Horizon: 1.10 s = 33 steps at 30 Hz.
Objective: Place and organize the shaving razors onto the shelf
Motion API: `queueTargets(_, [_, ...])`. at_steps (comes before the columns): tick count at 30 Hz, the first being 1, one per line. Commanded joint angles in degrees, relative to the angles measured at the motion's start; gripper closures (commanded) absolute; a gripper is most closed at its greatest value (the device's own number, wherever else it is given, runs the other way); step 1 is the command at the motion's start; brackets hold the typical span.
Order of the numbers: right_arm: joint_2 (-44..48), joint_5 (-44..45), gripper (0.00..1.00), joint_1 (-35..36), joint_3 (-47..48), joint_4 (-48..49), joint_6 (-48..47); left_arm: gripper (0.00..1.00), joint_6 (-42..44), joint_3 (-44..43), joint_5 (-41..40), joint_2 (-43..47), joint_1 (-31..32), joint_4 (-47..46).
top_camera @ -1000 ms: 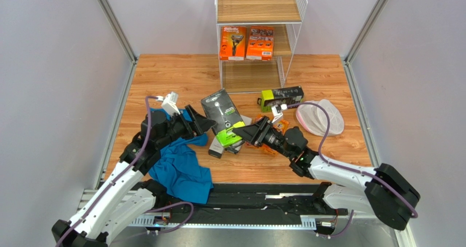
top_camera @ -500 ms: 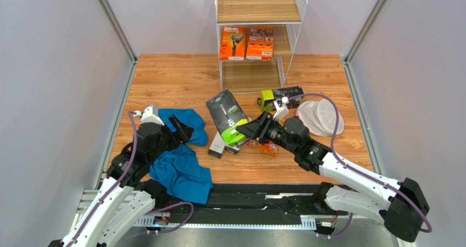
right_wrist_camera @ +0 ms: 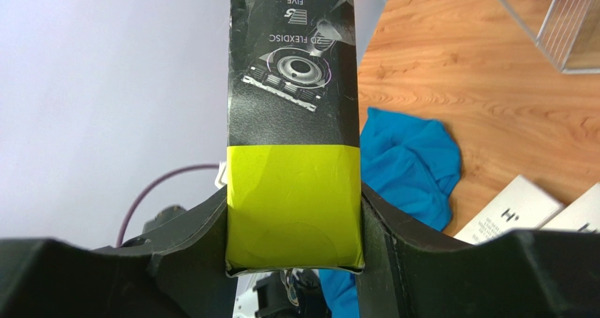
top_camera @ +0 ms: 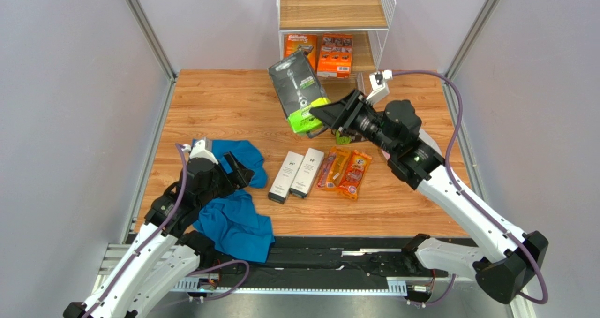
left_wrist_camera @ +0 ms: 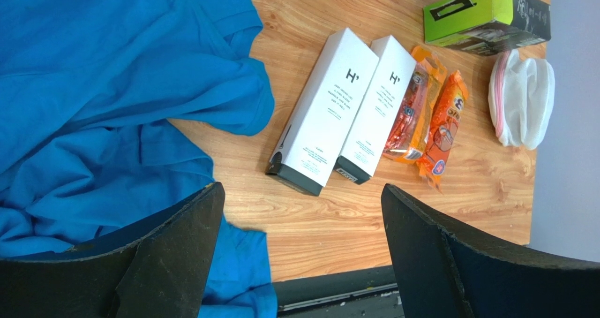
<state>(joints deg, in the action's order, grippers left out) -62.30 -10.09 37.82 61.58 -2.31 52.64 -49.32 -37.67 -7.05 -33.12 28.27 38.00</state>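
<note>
Right gripper (top_camera: 320, 114): you have it pinching the lime-green end of a black box (top_camera: 296, 89), one finger on each side, as the wrist view shows (right_wrist_camera: 292, 212).
Held black box: it is lifted off the table (top_camera: 225, 100) and tilted, upper centre of the overhead frame, just in front of the shelf (top_camera: 331, 8).
Shelf: two orange boxes (top_camera: 334, 54) stand side by side on your middle tier; the held box partly hides the left one.
Left gripper (top_camera: 236, 169): your fingers are spread wide and hold nothing, lower left of the frame, above a blue cloth (left_wrist_camera: 105, 86).
Slim white boxes (left_wrist_camera: 338, 107): you see two lying flat, touching, mid-table.
Orange blister packs (left_wrist_camera: 426, 117): two, just beside the white boxes, toward the right of the frame.
Second black box (left_wrist_camera: 486, 15): lying on the table, upper right of your left wrist view, near a white mesh item (left_wrist_camera: 521, 100).
</note>
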Motion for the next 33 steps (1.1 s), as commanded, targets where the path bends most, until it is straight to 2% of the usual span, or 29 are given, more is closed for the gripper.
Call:
queueTargets(1, [-2.9,-2.8,1.00,-3.9,9.3,4.2,-1.5,0.09,1.0,0.7,1.4,1.0,0.0,-1.8])
queueTargets(12, [-15.5,-3.3,1.00,-9.8,28.6,3.4,-0.4,0.09,1.0,2.5,2.7,1.2,0.0,-3.1])
queueTargets(19, [-23.7,-0.2,1.00,-12.1,39.5,2.7,-0.5,0.10,0.8,2.8,4.2,1.8,0.0,-3.2])
queueTargets(33, [-41.9,-0.1,1.00,-15.6,62.5,-1.7,6.6,0.10,-0.2,4.8,5.3,3.4,0.0,-3.4])
